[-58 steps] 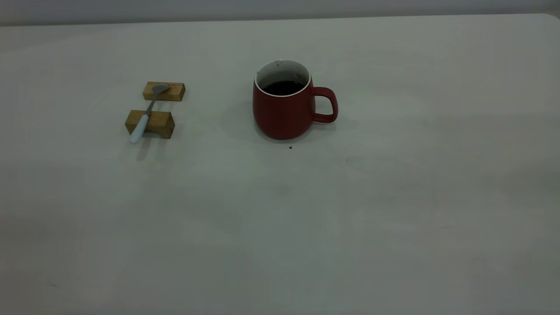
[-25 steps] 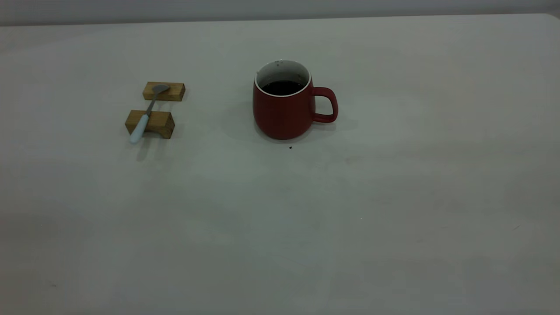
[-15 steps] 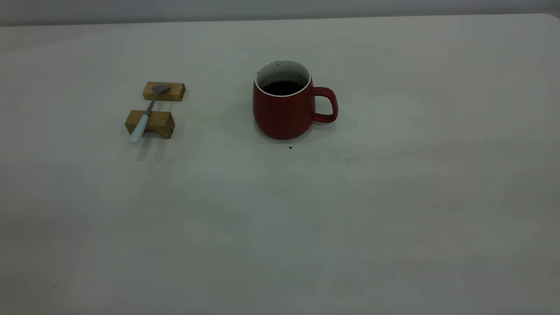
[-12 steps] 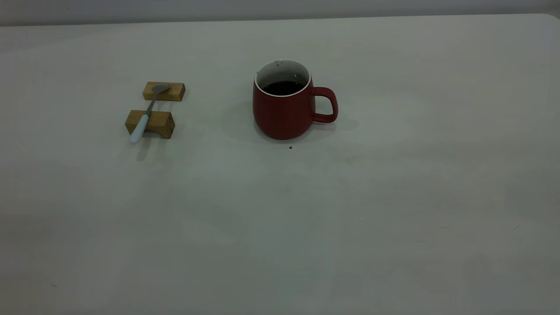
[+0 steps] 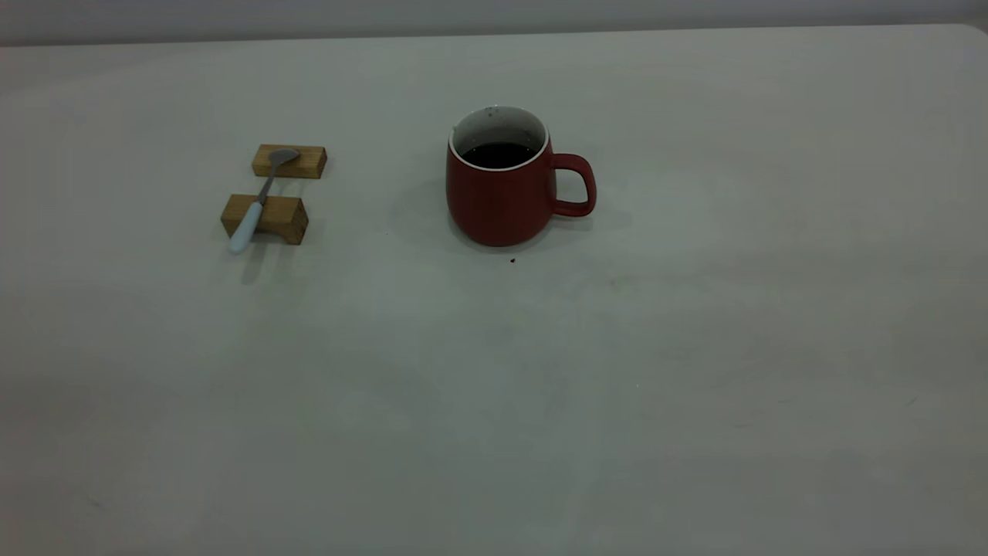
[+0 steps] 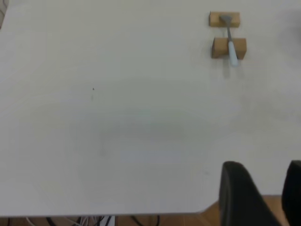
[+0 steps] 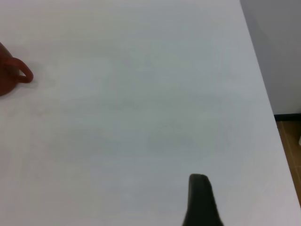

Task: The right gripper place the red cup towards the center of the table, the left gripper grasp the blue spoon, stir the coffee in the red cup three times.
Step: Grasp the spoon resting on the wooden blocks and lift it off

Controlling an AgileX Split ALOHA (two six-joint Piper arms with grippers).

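Note:
The red cup [image 5: 498, 201] stands upright on the table [image 5: 540, 401], a little behind its middle, handle to the right. Dark coffee [image 5: 500, 154] fills its lower half. The blue spoon [image 5: 252, 214] lies across two wooden blocks at the left, its pale handle nearest the front. No arm shows in the exterior view. In the left wrist view my left gripper [image 6: 263, 188] hangs open over the table's near edge, far from the blue spoon [image 6: 230, 42]. The right gripper [image 7: 200, 200] is over bare table, with the red cup [image 7: 7, 77] far off at the picture's edge.
Two tan wooden blocks [image 5: 289, 161] [image 5: 265, 218] hold the spoon off the surface. A small dark speck [image 5: 512, 260] lies just in front of the cup. The table's edge [image 7: 263, 94] and a wooden floor [image 7: 289, 141] lie beside the right gripper.

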